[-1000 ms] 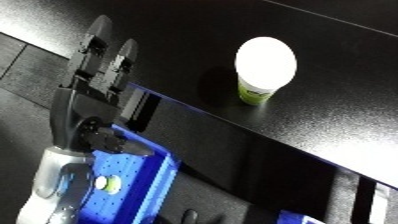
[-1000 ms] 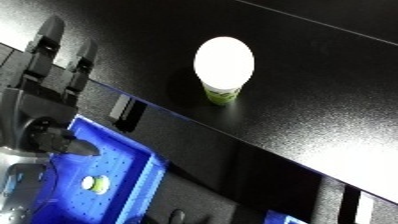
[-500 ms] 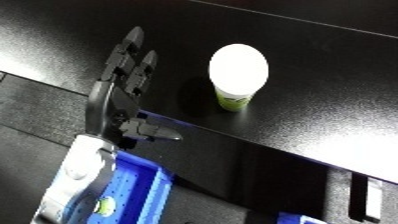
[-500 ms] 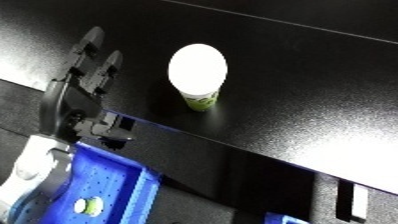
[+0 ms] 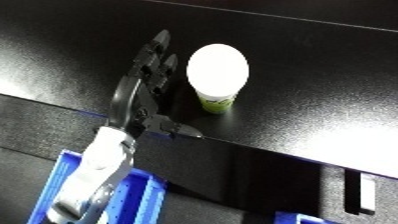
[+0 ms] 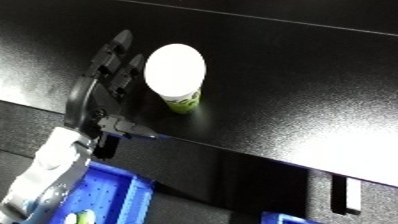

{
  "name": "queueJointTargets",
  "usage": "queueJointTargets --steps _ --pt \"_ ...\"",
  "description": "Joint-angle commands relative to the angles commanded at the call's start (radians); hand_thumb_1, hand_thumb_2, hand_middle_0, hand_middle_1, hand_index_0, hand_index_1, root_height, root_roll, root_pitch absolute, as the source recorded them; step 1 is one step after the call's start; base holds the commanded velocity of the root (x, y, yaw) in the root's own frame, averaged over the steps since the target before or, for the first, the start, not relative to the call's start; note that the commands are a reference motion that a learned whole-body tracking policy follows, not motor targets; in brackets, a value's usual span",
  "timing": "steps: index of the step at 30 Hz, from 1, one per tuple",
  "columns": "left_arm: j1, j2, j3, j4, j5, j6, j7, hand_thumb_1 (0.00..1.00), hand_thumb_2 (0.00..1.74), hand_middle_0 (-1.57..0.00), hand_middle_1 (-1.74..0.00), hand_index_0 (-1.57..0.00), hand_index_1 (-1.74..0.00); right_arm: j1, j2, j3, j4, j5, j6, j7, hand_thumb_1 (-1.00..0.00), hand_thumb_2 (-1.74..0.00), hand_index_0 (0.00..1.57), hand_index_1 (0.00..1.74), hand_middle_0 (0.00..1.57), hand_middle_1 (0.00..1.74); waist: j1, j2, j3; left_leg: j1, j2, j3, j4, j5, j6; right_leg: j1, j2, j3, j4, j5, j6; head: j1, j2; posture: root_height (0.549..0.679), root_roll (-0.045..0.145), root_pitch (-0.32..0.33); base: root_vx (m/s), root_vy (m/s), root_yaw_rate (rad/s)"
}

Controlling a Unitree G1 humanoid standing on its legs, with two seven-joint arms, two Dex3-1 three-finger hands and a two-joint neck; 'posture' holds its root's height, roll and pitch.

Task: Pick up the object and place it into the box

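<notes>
One object matters here: a small cup (image 5: 216,75) with a bright white top and a green-printed lower body, standing upright on the black worktop (image 5: 311,55), close to the near edge. It is not lifted and nothing is wrapped around it, so by my reading the task is at its very start: the pick is not yet made, and the carry and drop into the bin are all left to do.

Just beside the cup, on its left, is the left robot hand (image 5: 147,82), reaching up over the worktop edge from its white and silver forearm (image 5: 89,175). The fingers are stretched out nearly straight and held close together, pointing away past the cup's side, with the thumb sticking out sideways lower down by the edge. The robot hand is open wide and holds nothing; whether the fingers graze the cup's wall cannot be told, as they sit so close. The right robot hand shows in neither view.

Below the worktop edge, at lower left, sits the blue bin (image 6: 115,197), partly hidden behind the forearm.
</notes>
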Motion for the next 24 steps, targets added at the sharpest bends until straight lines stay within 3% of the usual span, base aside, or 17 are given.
queueJointTargets --steps 10,16,24 --pt "-0.078 -0.025 -0.045 0.047 0.030 0.008 0.007 0.00 0.00 0.00 0.00 0.00 0.00 0.003 0.005 0.008 -0.013 0.022 0.000 -0.008 0.00 0.00 0.00 0.00 0.00 0.00 -0.032 -0.014 0.002 -0.031 0.007 0.015 0.047 -0.028 0.0079 -0.036 0.0084 0.013 0.006 0.008 0.0027 -0.014 0.015 0.624 0.014 -0.028 0.008 -0.009 -0.117" --pt "-0.112 -0.042 -0.062 0.081 0.038 0.010 0.009 0.30 0.52 -0.47 -0.52 -0.47 -0.52 0.013 0.003 0.009 -0.016 0.025 -0.014 -0.004 0.00 0.00 0.00 0.00 0.00 0.00 -0.053 -0.018 0.002 -0.031 0.011 0.023 0.070 -0.048 0.0144 -0.039 0.0148 0.024 0.009 0.006 0.0004 -0.034 0.008 0.622 0.016 -0.029 0.024 0.004 -0.120" --pt "-0.147 -0.054 -0.072 0.133 0.040 0.007 0.037 0.70 1.22 -1.10 -1.22 -1.10 -1.22 0.023 0.002 0.013 -0.027 0.019 -0.027 -0.003 0.00 0.00 0.00 0.00 0.00 0.00 -0.073 -0.020 0.002 -0.024 0.017 0.034 0.081 -0.060 0.0179 -0.036 0.0194 0.032 0.009 0.003 -0.0013 -0.065 -0.004 0.622 0.018 -0.032 0.018 0.012 -0.058"
